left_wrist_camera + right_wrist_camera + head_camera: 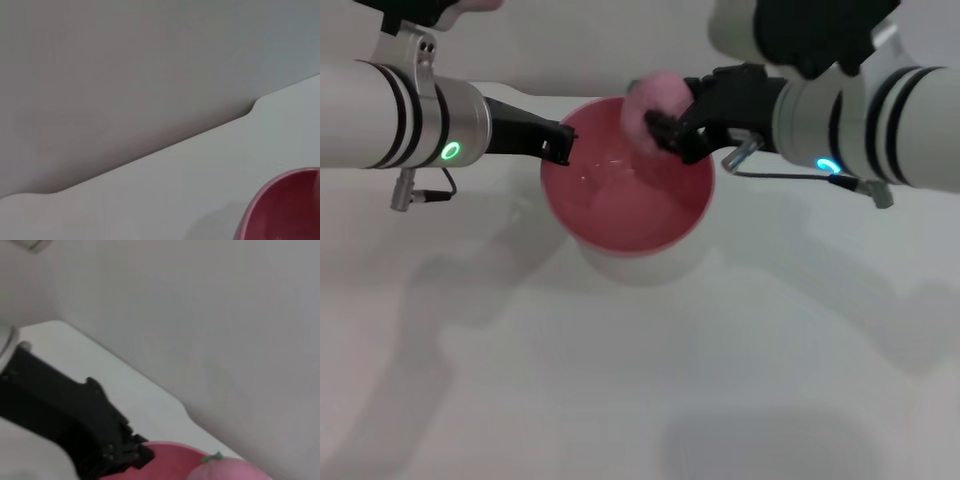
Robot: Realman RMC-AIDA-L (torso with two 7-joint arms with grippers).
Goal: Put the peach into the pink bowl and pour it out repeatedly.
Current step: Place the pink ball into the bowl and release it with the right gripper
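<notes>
The pink bowl (625, 195) is held upright above the white table, a little behind the middle of the head view. My left gripper (560, 145) is shut on the bowl's left rim. My right gripper (665, 132) is shut on the peach (655, 100) and holds it over the bowl's far right rim. The bowl's inside looks empty. In the left wrist view only an edge of the bowl (285, 210) shows. In the right wrist view the peach (230, 470) with its green stem nub sits beside the bowl's rim (167, 452), with the left gripper (125, 455) on that rim.
The white table (620, 380) spreads out in front of the bowl. Its back edge (150, 157) meets a plain grey wall close behind the bowl.
</notes>
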